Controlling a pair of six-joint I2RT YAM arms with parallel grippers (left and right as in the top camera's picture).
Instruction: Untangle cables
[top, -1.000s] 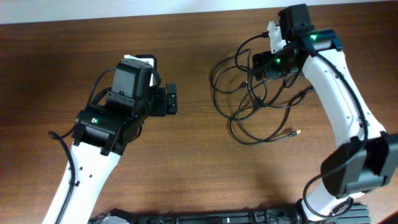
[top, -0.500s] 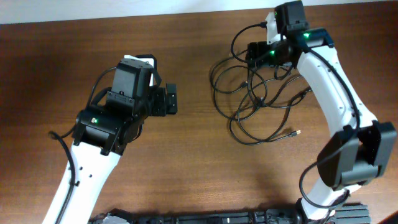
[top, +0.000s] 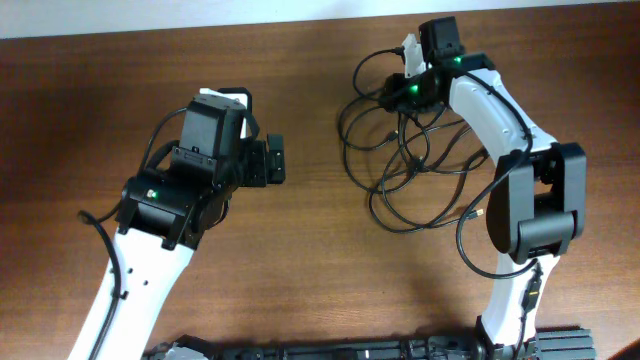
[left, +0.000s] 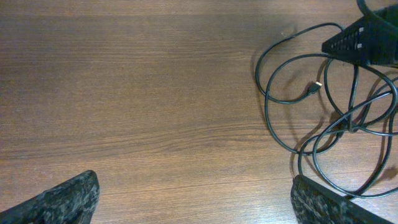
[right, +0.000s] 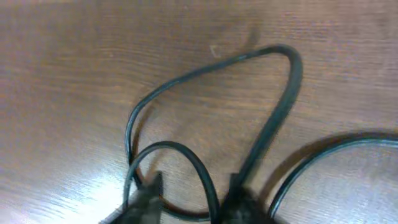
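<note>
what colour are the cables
Black all over. The cables show best in the left wrist view, sharp against the brown table.

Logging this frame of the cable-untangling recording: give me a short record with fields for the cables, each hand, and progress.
cables: cables in one bundle of overlapping loops on the table, on the right arm's side
left hand: left hand open, empty, clear of the bundle
right hand: right hand at the bundle's top edge in the overhead view, strands between its fingers; grip unclear
progress: not yet untangled
</note>
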